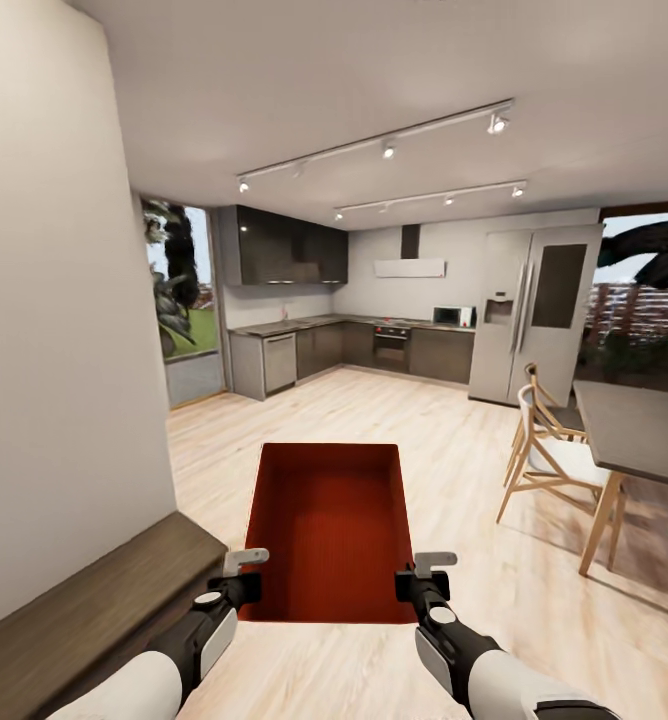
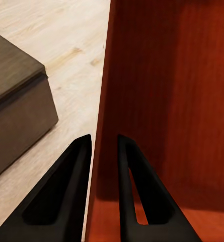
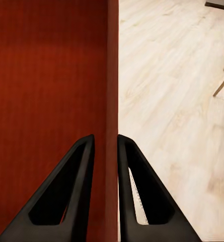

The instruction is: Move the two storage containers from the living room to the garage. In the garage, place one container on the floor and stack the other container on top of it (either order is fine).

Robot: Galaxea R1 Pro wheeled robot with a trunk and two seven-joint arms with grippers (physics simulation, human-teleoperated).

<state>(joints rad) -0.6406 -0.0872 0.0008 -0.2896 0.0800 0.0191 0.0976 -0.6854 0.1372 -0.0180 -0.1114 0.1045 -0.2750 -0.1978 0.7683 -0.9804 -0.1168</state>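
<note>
Head view is showing us an open kitchen and dining area ahead, and we are holding one storage container (image 1: 331,530) out in front of the trunk, above the light wood-plank floor (image 1: 454,440), its open top facing up and its red inside bare. Our left gripper (image 1: 242,572) is clamping the container's left long wall near the near corner, and our right gripper (image 1: 426,575) is clamping the right long wall in the same way. Through the left wrist view we are seeing the two black fingers (image 2: 66,196) pinching the thin wall (image 2: 104,101), one finger outside and one inside, with a dark bench (image 2: 16,106) standing on the planks just beside the container. Through the right wrist view we are seeing that gripper's fingers (image 3: 142,196) likewise closing on the container's wall (image 3: 113,75), with pale planks on the outer side. In the head view the bench (image 1: 84,610) is lying low along the pale wall at our left, a table (image 1: 639,430) with wooden chairs (image 1: 549,440) is standing at our right, and dark kitchen cabinets (image 1: 304,345) and a tall fridge (image 1: 534,310) are lining the far wall.
</note>
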